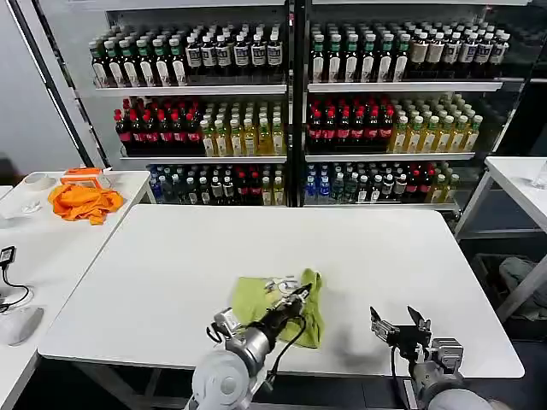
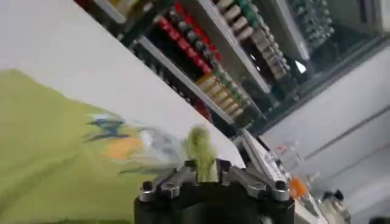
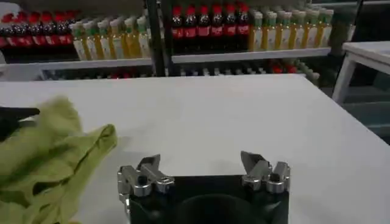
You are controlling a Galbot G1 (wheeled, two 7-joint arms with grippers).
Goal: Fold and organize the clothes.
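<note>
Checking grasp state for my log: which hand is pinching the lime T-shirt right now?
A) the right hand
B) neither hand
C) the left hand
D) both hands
C: the left hand is closed on a fold of the T-shirt, while the right hand sits open beside it over the table.

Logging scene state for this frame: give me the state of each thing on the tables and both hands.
lime T-shirt: bunched on the main table's near edge, partly folded, one bit pinched up.
left hand: shut on the lime T-shirt.
right hand: open, holding nothing, over bare table beside the shirt.
orange cloth: crumpled on the side table.
</note>
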